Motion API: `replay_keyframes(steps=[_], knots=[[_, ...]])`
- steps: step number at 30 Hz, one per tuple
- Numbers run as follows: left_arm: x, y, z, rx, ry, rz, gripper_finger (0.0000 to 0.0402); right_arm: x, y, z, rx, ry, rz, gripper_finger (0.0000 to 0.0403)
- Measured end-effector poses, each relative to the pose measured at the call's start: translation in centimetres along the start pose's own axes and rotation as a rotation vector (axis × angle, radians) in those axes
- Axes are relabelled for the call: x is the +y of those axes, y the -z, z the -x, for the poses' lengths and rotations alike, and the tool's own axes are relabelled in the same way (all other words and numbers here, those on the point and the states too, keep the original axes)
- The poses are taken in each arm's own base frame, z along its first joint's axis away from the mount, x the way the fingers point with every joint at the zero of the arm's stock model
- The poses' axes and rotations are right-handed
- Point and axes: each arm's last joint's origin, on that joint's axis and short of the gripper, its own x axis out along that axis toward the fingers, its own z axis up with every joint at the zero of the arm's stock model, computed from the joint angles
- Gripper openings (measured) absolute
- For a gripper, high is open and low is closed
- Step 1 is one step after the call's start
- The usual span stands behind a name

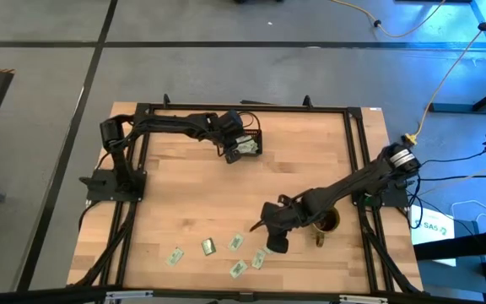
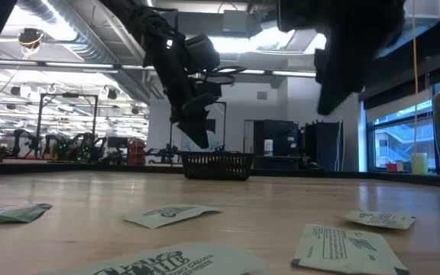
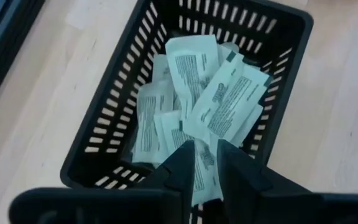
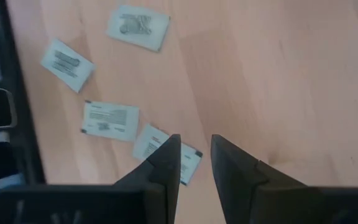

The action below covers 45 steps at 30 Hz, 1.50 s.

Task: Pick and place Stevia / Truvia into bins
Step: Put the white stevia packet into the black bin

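the left gripper [image 3: 205, 158], a pair of dark fingers, hangs just over the small black rectangular tray with slatted sides [image 1: 249, 143], which sits near the far edge of the pale wooden table [image 1: 184, 203]; its fingers stand slightly parted with a narrow gap and a pale green and white paper sweetener packet [image 3: 202, 177] shows between and below them, though whether they grip it cannot be told. the tray holds a loose heap of the same packets [image 3: 194, 93]. well nearer than the tray, six more packets [image 1: 208, 246] lie flat and scattered along the table's near side. the right gripper [image 4: 196, 162] hovers over the rightmost of these, well away from the tray, fingers parted and holding nothing. just to its right stands a round brownish-gold mug [image 1: 327, 222].
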Motion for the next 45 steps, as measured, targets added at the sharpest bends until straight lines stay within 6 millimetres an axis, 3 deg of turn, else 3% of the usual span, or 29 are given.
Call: replay_keyframes(steps=[5,16,26,35,41,45], knots=[[0.1,0.0,0.8,0.009,-0.001,0.004,0.0064,0.4,0.7,-1.5,0.036,0.021,0.034,0.0092],[-0.9,-1.0,5.3,-0.107,0.158,-0.017,0.0064,1.5,3.3,-4.6,0.137,0.068,0.189,0.0092],[-2.5,-1.1,5.8,-0.124,0.183,-0.056,0.006,1.4,4.1,-8.0,0.189,0.09,0.227,0.0088],[-2.8,-1.0,5.8,-0.122,0.166,-0.065,0.0055,1.1,4.4,-8.2,0.229,0.096,0.25,0.0011],[-2.8,-1.0,5.8,-0.12,0.166,-0.054,0.0056,1.2,4.3,-8.0,0.229,0.094,0.22,0.0005],[-2.8,-0.8,5.8,-0.099,0.166,-0.047,0.0054,0.9,4.0,-6.7,0.242,0.071,0.211,0.0003]])
